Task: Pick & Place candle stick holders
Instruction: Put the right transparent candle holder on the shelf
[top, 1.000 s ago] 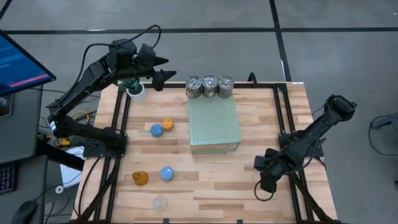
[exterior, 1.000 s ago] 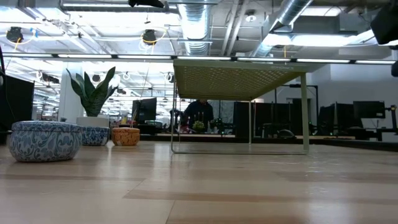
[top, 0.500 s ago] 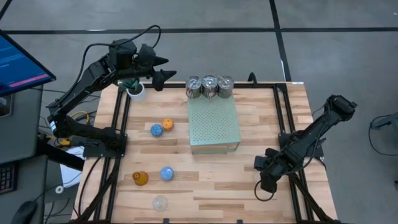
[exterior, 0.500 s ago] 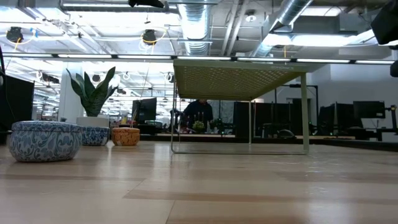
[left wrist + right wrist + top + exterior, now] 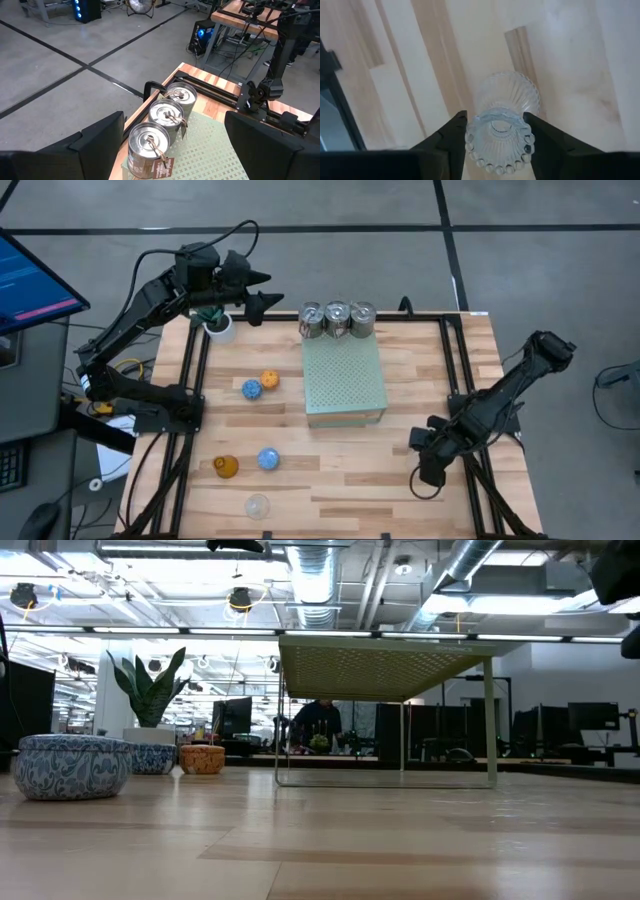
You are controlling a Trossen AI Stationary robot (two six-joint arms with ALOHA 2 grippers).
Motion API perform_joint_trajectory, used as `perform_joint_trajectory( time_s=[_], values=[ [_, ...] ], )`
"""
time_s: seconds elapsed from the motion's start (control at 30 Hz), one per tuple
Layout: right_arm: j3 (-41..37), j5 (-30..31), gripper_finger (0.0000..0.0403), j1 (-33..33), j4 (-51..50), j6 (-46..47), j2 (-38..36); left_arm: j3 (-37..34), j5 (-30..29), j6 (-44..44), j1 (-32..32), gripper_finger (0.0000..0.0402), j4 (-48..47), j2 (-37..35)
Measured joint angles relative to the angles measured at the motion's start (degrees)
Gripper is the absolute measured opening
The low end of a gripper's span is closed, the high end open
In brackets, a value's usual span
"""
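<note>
Wooden bench [image 5: 330, 480], seen from above: at far left the left pincer [image 5: 258, 290] hangs released over the back edge beside the potted plant [image 5: 217, 326], waiting. Moving right, two blue holders [image 5: 251, 389], an orange one [image 5: 270, 379], an amber one [image 5: 226, 467] and a clear one [image 5: 258, 506] sit apart on the left half; three silver cans [image 5: 337, 319] stand in a row on the back edge of the pale-green stand [image 5: 344, 383]. At the right front, the right pincer [image 5: 424, 463] is low at the bench, its fingers [image 5: 451, 132] pressed to either side of a ribbed clear glass holder [image 5: 502, 127], grasping it by the beaded rim.

To do this step well, the grip looks best kept centred on the rim and squeezed only as firmly as smooth glass needs, then lifted straight up so the holder neither slips nor tips.

Against the overhead frame of a second ago, the right arm's wrist has risen slightly; the left arm and every holder on the left stand where they were.
</note>
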Motion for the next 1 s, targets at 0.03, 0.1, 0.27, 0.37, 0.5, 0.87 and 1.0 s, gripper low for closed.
perform_joint_trajectory(
  time_s=[0.03,0.1,0.27,0.37,0.5,0.87,1.0],
  values=[
    [0.0,0.04,0.0152,-0.48,-0.29,0.0,-0.74,0.0,0.02,0.0,0.0,0.0346,0.0,0.0],
    [0.0,-0.02,0.0152,-1.54,-2.1,0.0,-2.5,0.0,0.0,0.0,0.02,0.0346,0.0,0.0],
    [2.07,0.06,0.0152,-5.7,-10.06,-1.48,-8.26,0.0,0.02,0.0,0.0,0.0346,0.0,0.0],
    [4.4,0.22,0.0152,-9.6,-16.37,-3.98,-11.42,0.0,0.02,0.0,0.01,0.0346,0.0,0.0],
    [8.1,1.73,0.0152,-15.83,-22.75,-8.45,-14.19,0.02,0.02,0.0,0.0,0.0346,0.02,0.0],
    [19.75,2.92,0.0152,-36.02,-28.58,-29.0,-12.22,0.0,0.02,0.0,0.0,0.0346,0.31,0.0],
    [24.22,2.92,0.0152,-42.27,-29.8,-36.67,-9.91,0.0,0.02,0.0,0.0,0.0346,0.36,0.0]
  ],
)
